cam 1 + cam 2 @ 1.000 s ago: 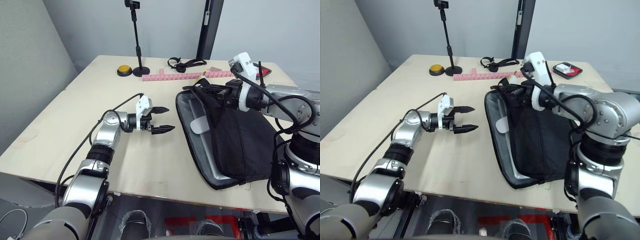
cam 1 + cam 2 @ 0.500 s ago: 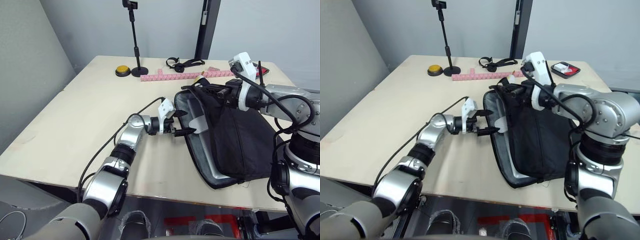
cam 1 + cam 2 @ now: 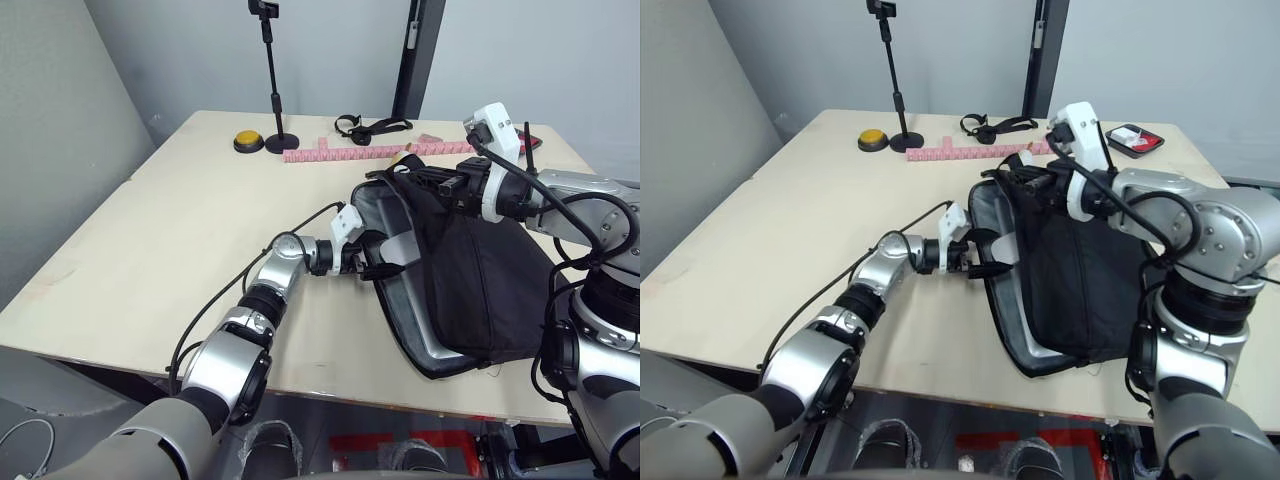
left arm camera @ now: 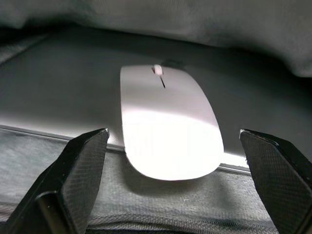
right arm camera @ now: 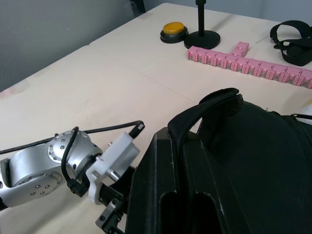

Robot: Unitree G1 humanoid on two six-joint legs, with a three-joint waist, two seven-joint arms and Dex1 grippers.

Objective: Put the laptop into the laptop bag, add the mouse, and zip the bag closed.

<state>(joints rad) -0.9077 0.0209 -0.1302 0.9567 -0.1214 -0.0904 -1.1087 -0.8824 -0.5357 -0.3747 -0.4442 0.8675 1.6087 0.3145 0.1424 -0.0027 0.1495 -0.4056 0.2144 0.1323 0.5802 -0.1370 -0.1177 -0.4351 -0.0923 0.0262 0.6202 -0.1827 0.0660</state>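
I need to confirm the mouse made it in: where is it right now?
The mouse lies inside the open laptop bag, on the laptop, between the left gripper's open fingers.

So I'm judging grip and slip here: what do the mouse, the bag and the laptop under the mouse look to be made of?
Mouse: looks like smooth white plastic, glossy, with a soft sheen on top. Bag: black woven fabric, matte, creased, with a grey lining at the open flap. Laptop: seems to be brushed silver metal, going by its flat, dull-shining face.
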